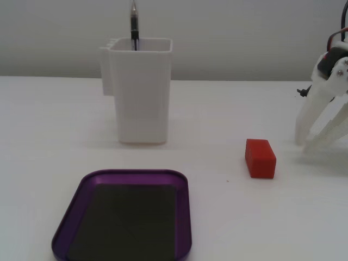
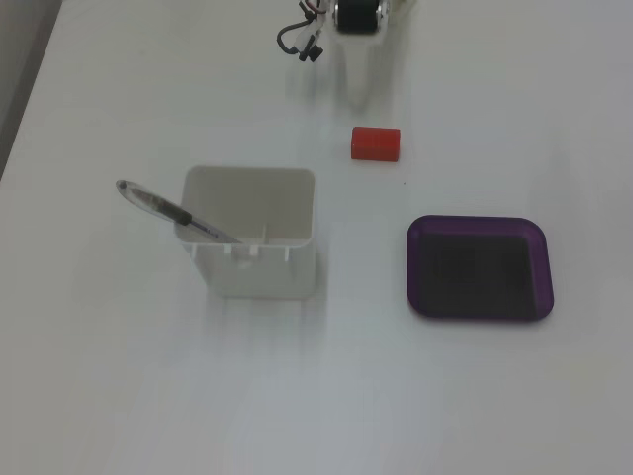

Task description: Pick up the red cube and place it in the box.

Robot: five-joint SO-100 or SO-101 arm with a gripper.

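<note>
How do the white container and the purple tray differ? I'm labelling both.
The white container is tall and deep; the purple tray is shallow and flat. The container holds a pen; the tray is empty. Both are open-topped, rectangular, and stand on the table.

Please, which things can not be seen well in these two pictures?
- Arm: both fixed views cut it off; only the gripper shows at the right edge, and white fingers blend into the table from above.
- Purple tray: the bottom edge cuts off its near rim.
- Pen: the white container hides its lower part.
</note>
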